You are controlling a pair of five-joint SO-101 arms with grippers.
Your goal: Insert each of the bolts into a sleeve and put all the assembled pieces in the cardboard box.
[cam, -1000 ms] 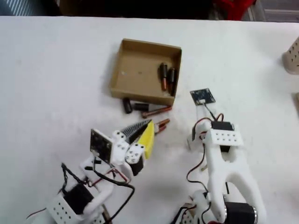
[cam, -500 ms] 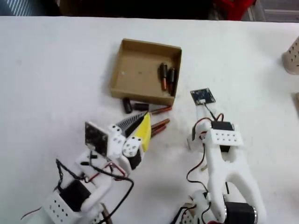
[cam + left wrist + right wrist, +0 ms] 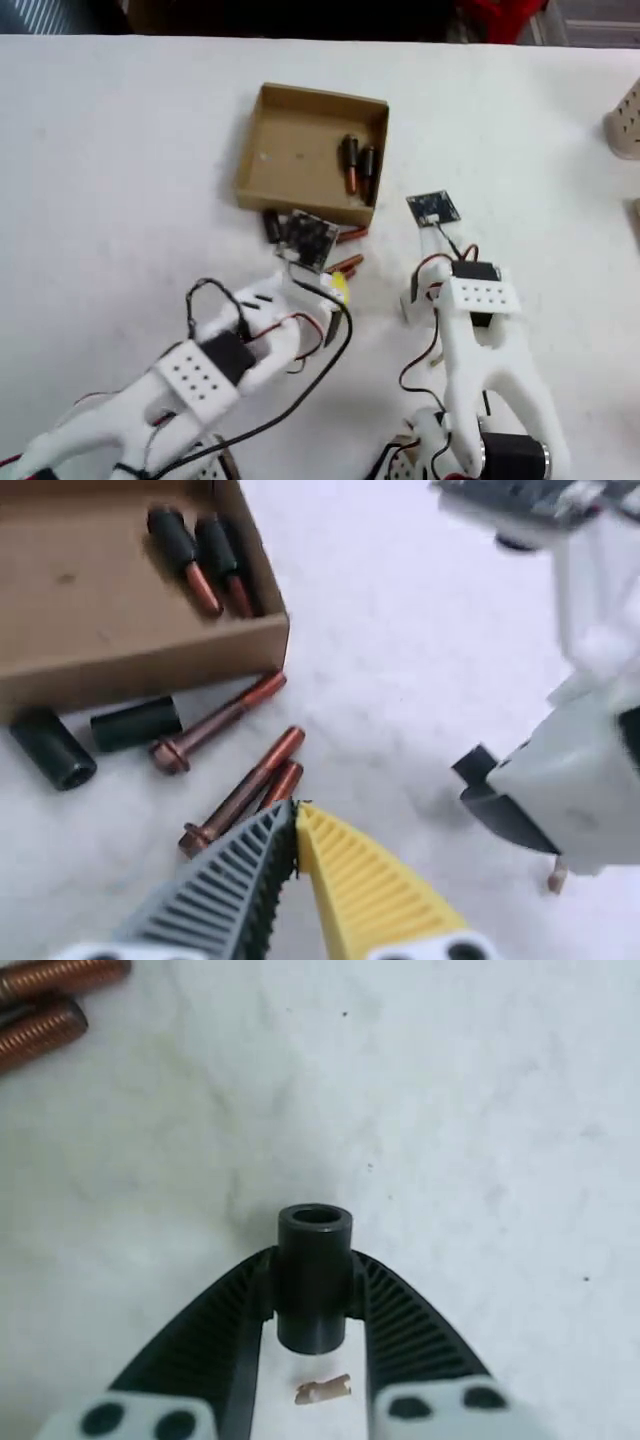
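My left gripper (image 3: pixel 295 820) is shut with nothing in it, its tips just above the near ends of two copper bolts (image 3: pixel 243 792) lying side by side. A third bolt (image 3: pixel 215 725) and two loose black sleeves (image 3: pixel 135 723) lie against the cardboard box (image 3: pixel 140 660). The box (image 3: pixel 300 150) holds two assembled pieces (image 3: pixel 358 165). My right gripper (image 3: pixel 315 1265) is shut on an upright black sleeve (image 3: pixel 315 1235), close over the table. In the high view the left arm (image 3: pixel 225 360) leans over the bolts (image 3: pixel 346 264).
The right arm (image 3: pixel 478 300) stands a short way right of the bolts, and its gripper (image 3: pixel 540 790) is close by in the left wrist view. A small circuit board (image 3: pixel 433 207) on the right arm shows right of the box. The table (image 3: pixel 120 180) is white.
The left arm has swung forward and tipped down, bringing its shut gripper over the two bolts and covering part of the loose pieces. The right arm has not moved.
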